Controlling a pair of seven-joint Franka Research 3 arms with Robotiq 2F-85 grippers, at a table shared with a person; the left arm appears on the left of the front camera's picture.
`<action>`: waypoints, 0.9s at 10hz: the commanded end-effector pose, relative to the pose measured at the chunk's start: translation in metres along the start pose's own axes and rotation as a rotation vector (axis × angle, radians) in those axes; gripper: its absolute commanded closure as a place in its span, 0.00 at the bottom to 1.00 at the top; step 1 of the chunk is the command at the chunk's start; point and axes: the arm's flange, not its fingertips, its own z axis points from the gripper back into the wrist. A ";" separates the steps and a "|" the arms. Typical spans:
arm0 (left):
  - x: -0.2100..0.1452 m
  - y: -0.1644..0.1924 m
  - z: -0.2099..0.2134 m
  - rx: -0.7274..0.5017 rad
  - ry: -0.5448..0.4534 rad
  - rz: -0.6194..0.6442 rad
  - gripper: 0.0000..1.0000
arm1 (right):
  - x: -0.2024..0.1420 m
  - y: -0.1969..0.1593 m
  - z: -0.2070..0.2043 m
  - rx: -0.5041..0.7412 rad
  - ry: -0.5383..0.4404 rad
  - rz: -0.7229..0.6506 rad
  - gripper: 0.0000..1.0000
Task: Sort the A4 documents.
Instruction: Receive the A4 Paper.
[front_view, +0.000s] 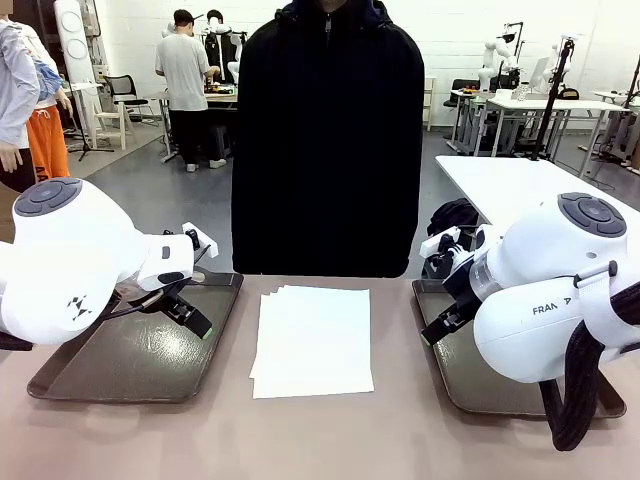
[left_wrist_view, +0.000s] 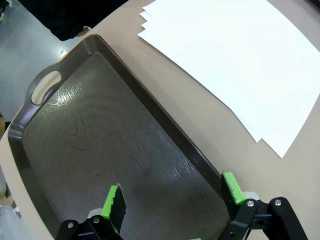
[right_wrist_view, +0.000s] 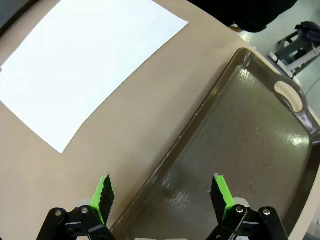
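A lab room with other tables lies behind a brown tabletop (front_view: 320, 440), and a person in dark clothing (front_view: 325, 140) stands at its far edge, upper centre of the frame. At lower left the left tray (front_view: 120, 360) holds nothing. The left end effector (front_view: 196, 318) hangs over the tray's right part, fingers spread apart and gripping nothing. In the centre, between the trays and touching neither, the A4 documents (front_view: 313, 342) lie flat on the tabletop in a loose, slightly fanned stack. At right the right tray (front_view: 455, 372) is also bare. The right end effector (front_view: 437, 328) hovers above its left rim, fingers apart and empty. No sheet looks sorted yet. The risk ahead is the paper itself. The sheets are thin and flat, so fingers may skid over the top one or crumple it. Because the edges overlap, they may also drag several along at once.
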 end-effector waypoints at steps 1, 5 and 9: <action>0.000 0.000 0.000 0.000 0.000 0.001 0.00 | 0.000 0.000 0.000 0.000 0.000 -0.001 0.00; -0.016 0.022 0.032 -0.062 -0.044 -0.018 0.00 | -0.017 -0.028 0.073 0.117 -0.169 -0.038 0.00; -0.061 0.086 0.128 -0.206 -0.201 -0.007 0.00 | -0.066 -0.076 0.155 0.229 -0.242 -0.104 0.00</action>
